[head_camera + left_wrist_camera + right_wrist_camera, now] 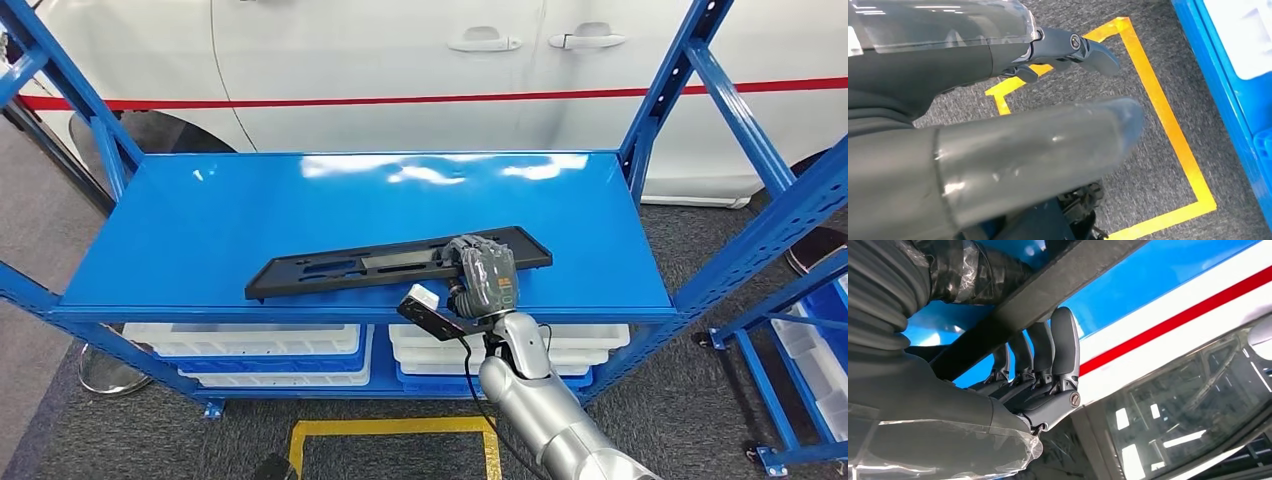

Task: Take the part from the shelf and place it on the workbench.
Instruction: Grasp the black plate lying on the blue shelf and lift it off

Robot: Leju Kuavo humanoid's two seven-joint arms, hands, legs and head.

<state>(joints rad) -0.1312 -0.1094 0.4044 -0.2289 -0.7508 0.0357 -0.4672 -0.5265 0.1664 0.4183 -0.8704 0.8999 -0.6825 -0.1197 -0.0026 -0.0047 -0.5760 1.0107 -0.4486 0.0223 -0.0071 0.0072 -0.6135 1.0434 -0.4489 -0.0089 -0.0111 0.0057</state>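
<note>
A long, flat black plastic part point(350, 268) lies along the front of the blue shelf point(300, 195). My right hand point(485, 275) reaches up from below and grips the part towards its right end. In the right wrist view its dark fingers point(1048, 355) curl over the edge of the part point(1058, 295), with the taped thumb on the other side. My left hand point(973, 115) hangs over the grey carpet, holding nothing, with thumb and fingers point(1078, 47) apart.
A white car point(400, 60) with a red stripe stands right behind the shelf. Blue slanted uprights point(690, 80) frame the shelf's ends. White bins point(280, 350) fill the level below. A yellow tape square point(390, 430) marks the floor, and another blue rack point(800, 330) stands at right.
</note>
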